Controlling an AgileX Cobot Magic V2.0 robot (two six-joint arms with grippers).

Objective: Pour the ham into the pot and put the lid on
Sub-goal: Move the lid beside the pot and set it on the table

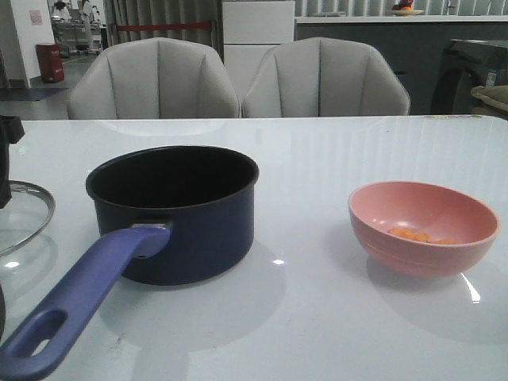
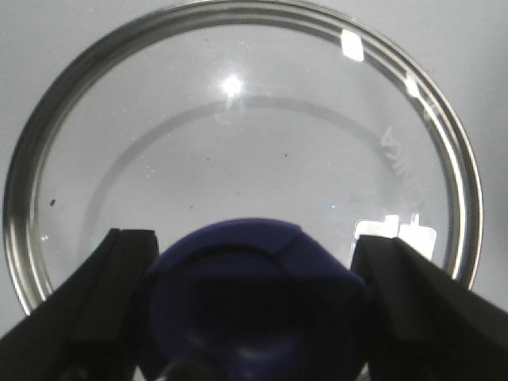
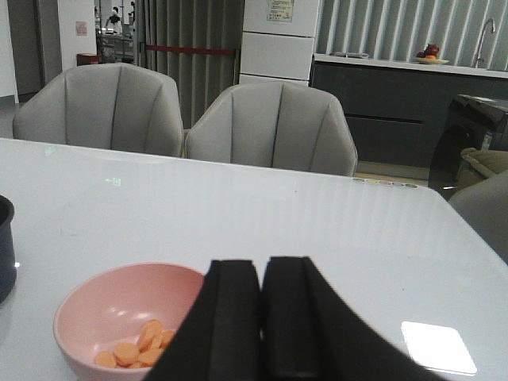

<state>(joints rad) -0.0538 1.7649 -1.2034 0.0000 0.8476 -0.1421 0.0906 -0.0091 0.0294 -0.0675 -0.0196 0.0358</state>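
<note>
The dark navy pot stands left of centre on the table, its blue handle pointing toward the near edge. The glass lid lies to its left. My left gripper hangs over the lid, its fingers touching both sides of the blue knob. The ham is several orange slices in the pink bowl at the right. My right gripper is shut and empty, held on the near side of the bowl and ham.
Two grey chairs stand beyond the table's far edge. The white table stretches between pot and bowl. The pot's rim shows at the side of the right wrist view.
</note>
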